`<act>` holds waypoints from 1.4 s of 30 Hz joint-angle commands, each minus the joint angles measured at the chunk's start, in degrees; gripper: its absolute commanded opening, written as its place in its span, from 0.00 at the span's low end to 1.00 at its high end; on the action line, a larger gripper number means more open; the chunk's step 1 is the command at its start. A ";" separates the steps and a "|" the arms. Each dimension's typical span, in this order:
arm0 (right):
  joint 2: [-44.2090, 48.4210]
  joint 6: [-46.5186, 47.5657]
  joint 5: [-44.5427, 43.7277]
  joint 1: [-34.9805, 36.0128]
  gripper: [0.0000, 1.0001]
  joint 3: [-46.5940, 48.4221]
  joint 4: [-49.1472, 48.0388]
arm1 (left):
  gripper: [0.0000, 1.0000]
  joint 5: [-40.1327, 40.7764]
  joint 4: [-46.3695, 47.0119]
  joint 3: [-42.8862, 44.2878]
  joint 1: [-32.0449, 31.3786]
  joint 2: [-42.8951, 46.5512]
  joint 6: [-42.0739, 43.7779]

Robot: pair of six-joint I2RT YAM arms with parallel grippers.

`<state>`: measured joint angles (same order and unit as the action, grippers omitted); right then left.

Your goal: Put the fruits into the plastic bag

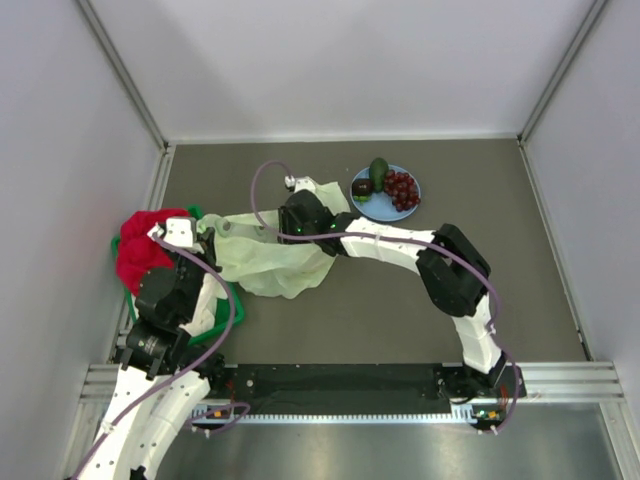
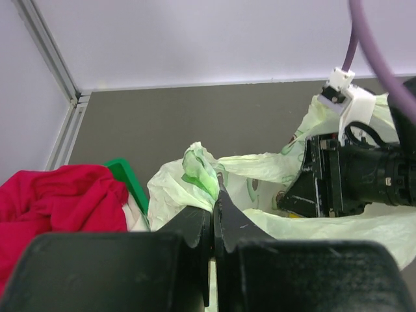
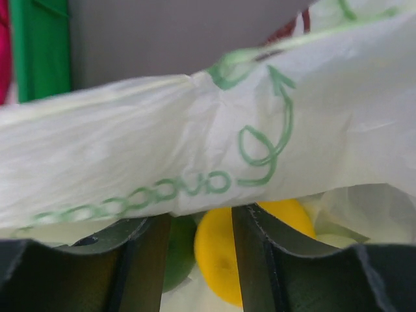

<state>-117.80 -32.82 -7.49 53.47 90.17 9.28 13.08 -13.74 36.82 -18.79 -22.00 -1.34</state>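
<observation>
Partly done: round yellow citrus (image 3: pixel 224 260) lying inside the plastic bag (image 1: pixel 270 262), below the right pincer (image 3: pixel 201 224) with its fingers parted and gripping nothing. Left pincer (image 2: pixel 213 195) clamped tight on a bunched bag edge. Left to move from the blue plate (image 1: pixel 384 210) on the tabletop (image 1: pixel 350 310) just beyond the bag: avocado (image 1: pixel 378 172), grape bunch (image 1: pixel 401 188), small dark fruit (image 1: pixel 361 187). Red cloth (image 1: pixel 145 245) off left, clear of the route. Likeliest nuisance: loose plastic draped over the right pincer
</observation>
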 commanded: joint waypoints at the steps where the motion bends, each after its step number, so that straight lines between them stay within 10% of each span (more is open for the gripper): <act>1: 1.61 -1.19 0.72 0.76 0.41 -3.51 -0.93 | 0.00 -0.25 3.28 -0.17 0.24 -0.06 0.29; 13: 1.87 -2.51 1.16 1.28 0.46 -6.67 -2.16 | 0.00 0.45 3.10 -0.17 0.24 -0.15 0.29; 20: 3.45 -2.16 2.39 1.28 0.84 -6.59 -1.98 | 0.00 0.72 3.02 -0.25 0.24 -0.15 0.38; 42: 13.29 -7.61 10.03 -2.41 0.88 -11.25 -10.67 | 0.00 0.63 2.84 -0.17 0.24 0.38 0.20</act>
<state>-108.40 -38.52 0.21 52.73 78.41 4.03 13.34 -13.74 36.82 -18.79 -22.00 -1.34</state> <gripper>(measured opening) 0.874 0.019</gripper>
